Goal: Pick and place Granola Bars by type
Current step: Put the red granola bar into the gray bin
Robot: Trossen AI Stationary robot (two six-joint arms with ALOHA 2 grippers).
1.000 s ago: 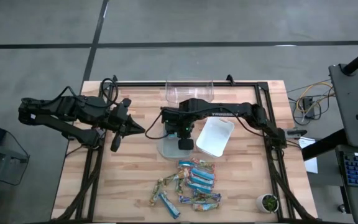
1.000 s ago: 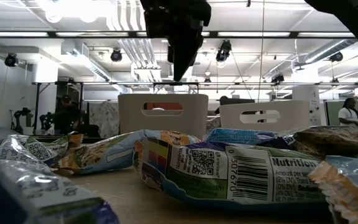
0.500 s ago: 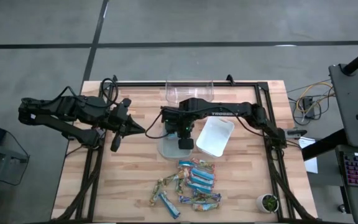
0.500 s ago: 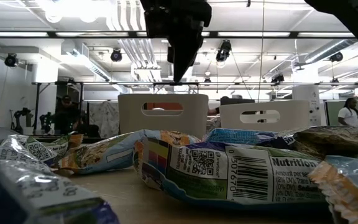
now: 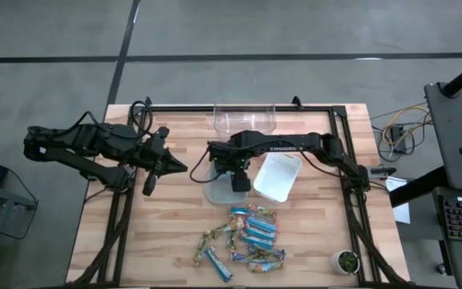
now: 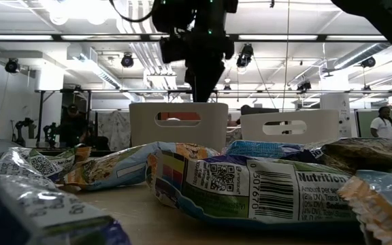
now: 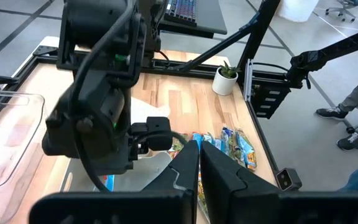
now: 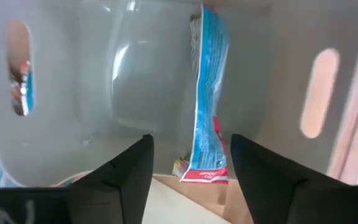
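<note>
A heap of Granola Bars (image 5: pixel 245 237), blue ones and greenish-gold ones, lies on the wooden table near its front edge. Above the grey bin (image 5: pixel 212 193) at the table's middle my right gripper (image 5: pixel 236 178) points down, open. In the right wrist view a blue bar (image 8: pixel 208 93) lies inside that bin (image 8: pixel 61 93), beyond the spread fingers (image 8: pixel 114 180) and apart from them. My left gripper (image 5: pixel 169 165) hangs shut over the table's left half with nothing in it.
A white bin (image 5: pixel 277 175) stands right beside the grey one. A clear bin (image 5: pixel 245 117) stands at the far edge. A small potted plant (image 5: pixel 346 261) stands at the front right corner. Bare wood lies on the table's left half.
My right gripper has come down a little above the grey bin.
</note>
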